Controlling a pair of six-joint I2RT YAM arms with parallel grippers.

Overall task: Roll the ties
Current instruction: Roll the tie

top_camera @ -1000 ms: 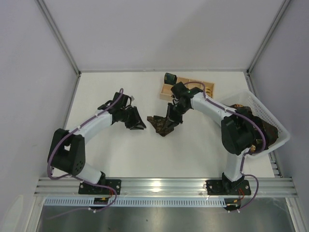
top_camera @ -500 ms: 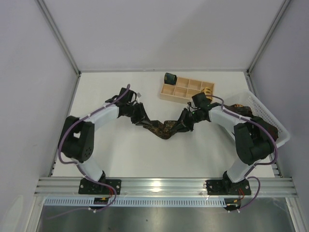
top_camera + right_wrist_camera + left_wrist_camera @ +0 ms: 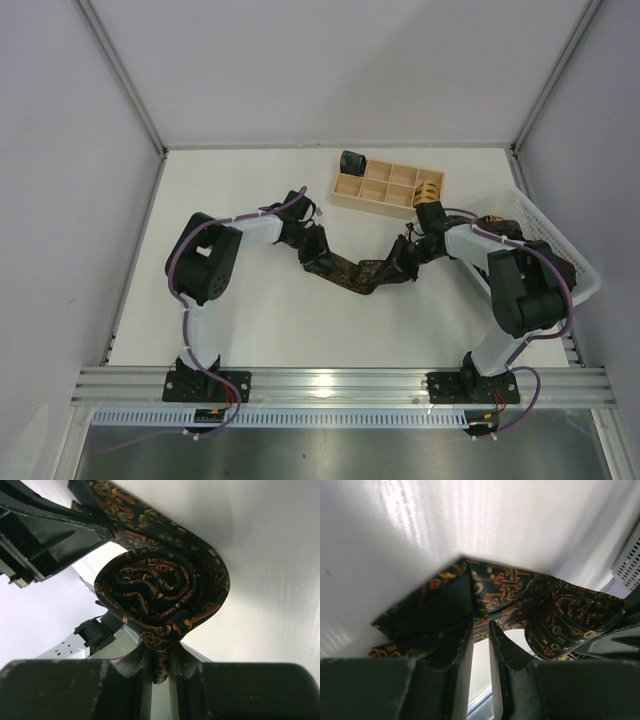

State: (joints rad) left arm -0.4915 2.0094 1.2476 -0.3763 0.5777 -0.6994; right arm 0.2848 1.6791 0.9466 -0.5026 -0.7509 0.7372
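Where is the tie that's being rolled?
Top view: the tie hangs mid-table, stretched between the left gripper and right gripper, just nearer than the wooden tray.

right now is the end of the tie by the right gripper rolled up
Yes, the tie curls into a spiral coil held in the right gripper.

No writing, label, brand mark or number can be read in any of the views. The nearest thing to a sign is the small orange-gold ornament, rather like keys, repeated across the dark tie (image 3: 160,587). It forms no letters or digits.
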